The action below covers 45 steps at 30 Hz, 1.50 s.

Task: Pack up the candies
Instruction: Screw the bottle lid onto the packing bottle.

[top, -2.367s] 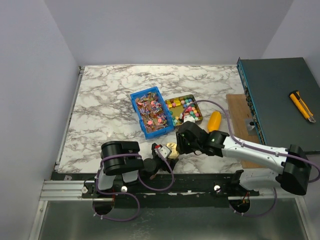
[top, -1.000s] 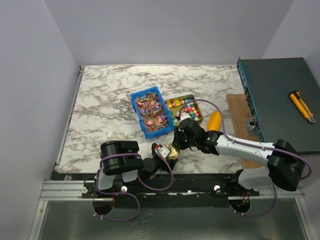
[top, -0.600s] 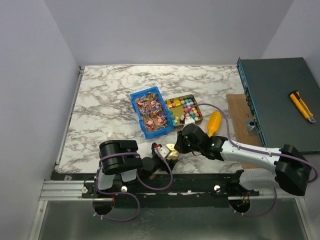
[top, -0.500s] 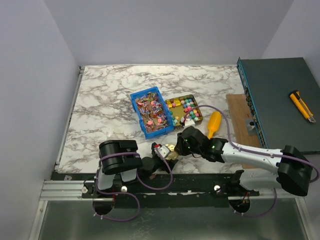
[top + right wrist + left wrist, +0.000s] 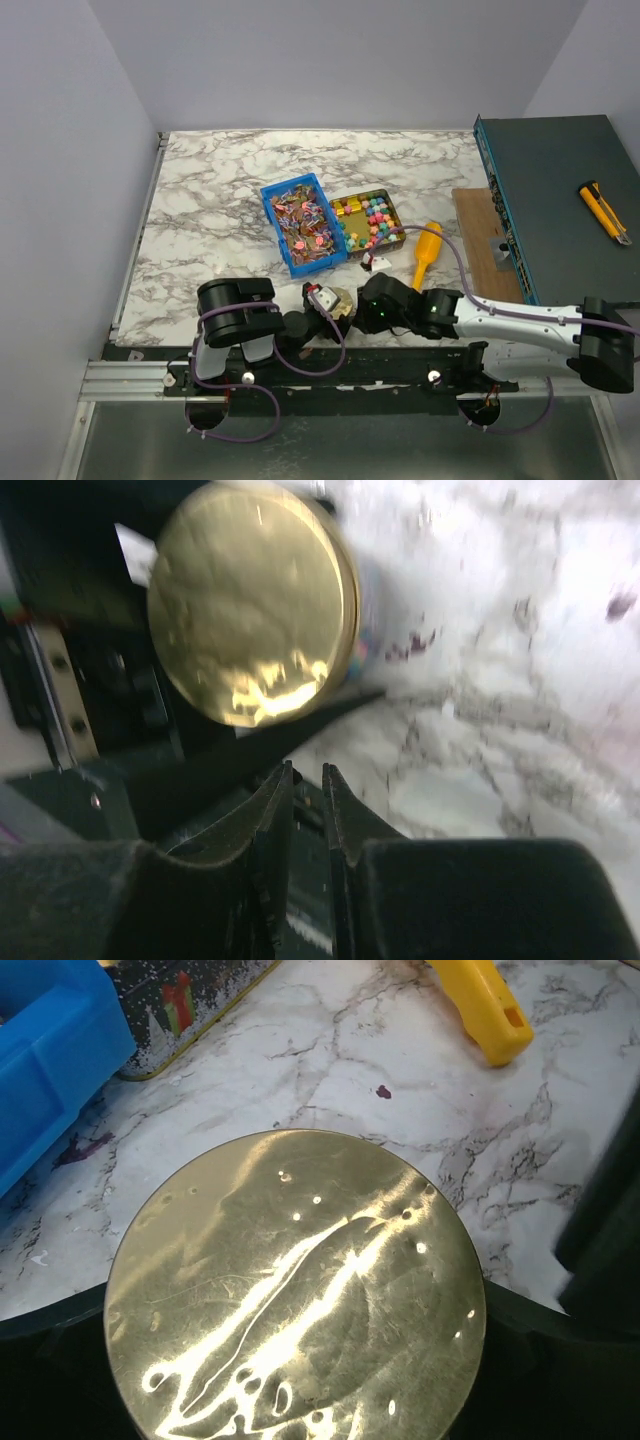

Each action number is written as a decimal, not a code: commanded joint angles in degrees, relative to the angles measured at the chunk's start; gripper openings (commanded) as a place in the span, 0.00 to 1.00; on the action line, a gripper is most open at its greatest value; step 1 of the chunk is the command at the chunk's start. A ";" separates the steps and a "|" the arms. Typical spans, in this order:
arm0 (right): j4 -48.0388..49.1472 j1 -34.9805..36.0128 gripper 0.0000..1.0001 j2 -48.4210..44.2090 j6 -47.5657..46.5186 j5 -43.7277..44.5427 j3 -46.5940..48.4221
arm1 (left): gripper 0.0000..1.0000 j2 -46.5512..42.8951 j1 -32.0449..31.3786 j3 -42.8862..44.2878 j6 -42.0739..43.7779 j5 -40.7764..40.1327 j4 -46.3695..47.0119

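Left claw (image 5: 331, 303) clamps the scratched gold lid (image 5: 295, 1290).

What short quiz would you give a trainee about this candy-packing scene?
1. True or false: the left pincer grips the gold lid.
2. Where do the shiny wrapped candies lie? A) the blue bin B) the gold tin C) the wooden board
3. In one word, what does the right pincer hold?
Key: 1 true; 2 A; 3 nothing.
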 commanded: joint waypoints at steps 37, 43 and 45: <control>-12.74 1.10 0.50 -7.47 3.66 6.65 -0.99 | 0.99 -4.29 2.25 -8.93 -15.42 1.53 3.21; -12.39 1.11 0.54 -7.55 3.33 6.67 -1.25 | 0.99 -10.72 1.82 -6.31 -15.97 1.14 -9.96; -12.43 1.11 0.54 -7.80 3.40 6.69 -1.32 | 0.99 -15.11 0.64 -3.54 -14.83 -0.09 -19.15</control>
